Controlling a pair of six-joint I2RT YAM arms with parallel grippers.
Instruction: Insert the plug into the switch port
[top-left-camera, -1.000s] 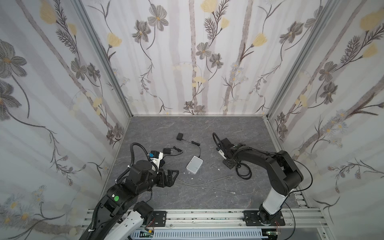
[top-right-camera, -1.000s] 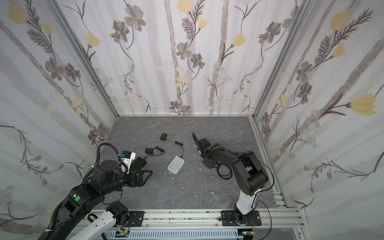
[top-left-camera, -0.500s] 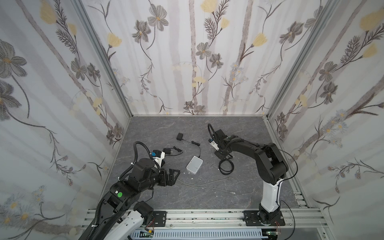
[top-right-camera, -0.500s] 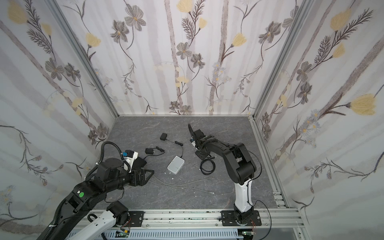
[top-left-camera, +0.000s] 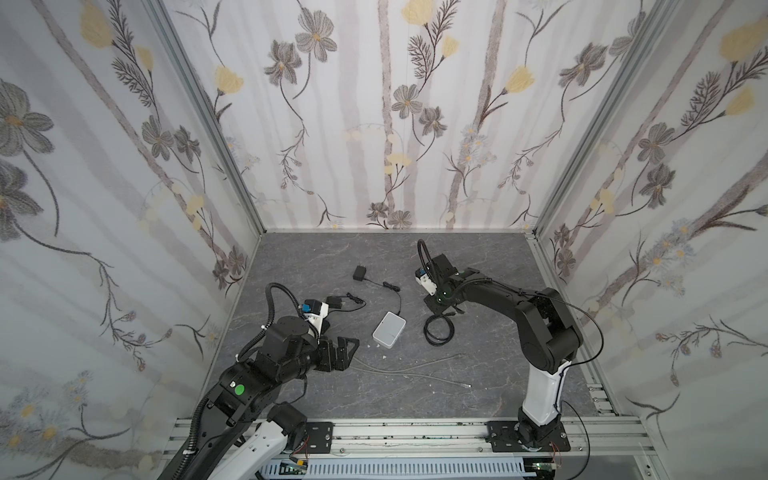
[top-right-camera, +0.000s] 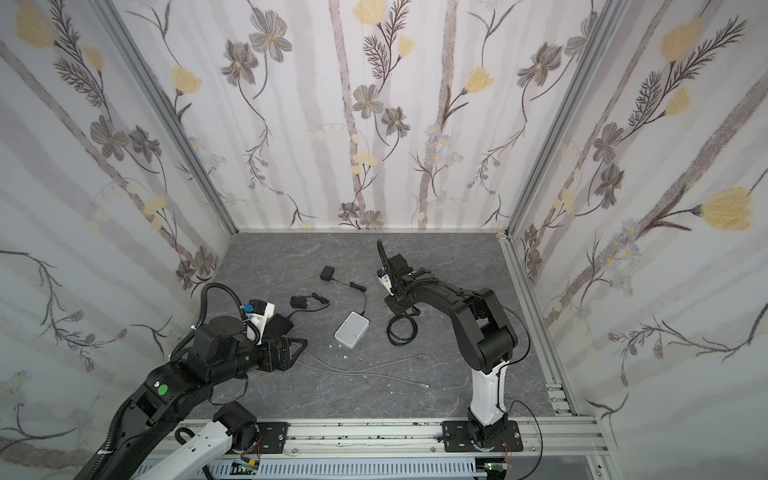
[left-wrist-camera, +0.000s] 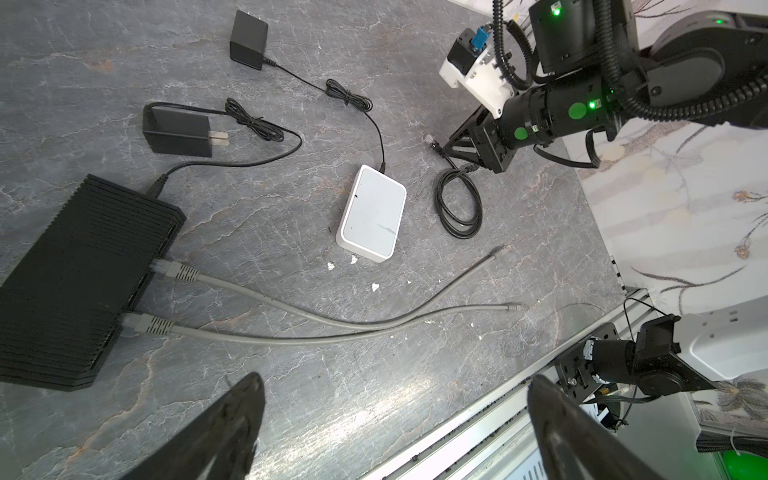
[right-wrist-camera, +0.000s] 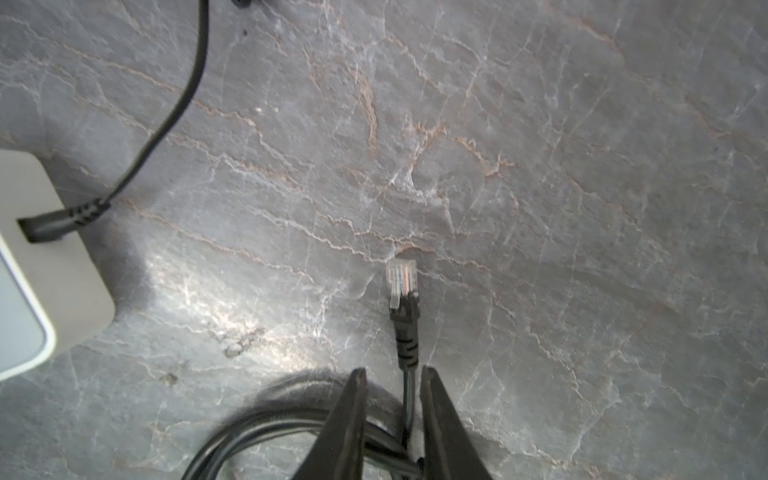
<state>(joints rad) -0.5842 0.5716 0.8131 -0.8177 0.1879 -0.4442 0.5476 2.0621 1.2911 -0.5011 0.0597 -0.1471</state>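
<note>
The plug (right-wrist-camera: 401, 280), clear with a black boot, lies just ahead of my right gripper (right-wrist-camera: 392, 374). Its black cable (right-wrist-camera: 409, 395) runs between the narrowly parted jaws, with a gap on one side, and the coil (top-left-camera: 438, 330) lies below. The flat white box (top-left-camera: 389, 329) with its pale grey top (left-wrist-camera: 372, 214) sits left of that gripper (top-left-camera: 434, 305). A black power lead (right-wrist-camera: 62, 220) is plugged into the box's side face (right-wrist-camera: 62, 266); I cannot make out the switch port. My left gripper (left-wrist-camera: 392, 386) hovers wide open and empty near the front left (top-left-camera: 347, 351).
A black ribbed box (left-wrist-camera: 83, 282) lies by the left arm with two grey cables (left-wrist-camera: 332, 324) plugged in, trailing across the floor (top-left-camera: 415, 365). Two black power adapters (left-wrist-camera: 249, 39) (left-wrist-camera: 176, 133) lie further back. A metal rail (top-left-camera: 399, 432) runs along the front edge.
My right gripper has moved left and toward the back wall, dragging the black cable coil closer to the white box. The left gripper has edged slightly forward.
</note>
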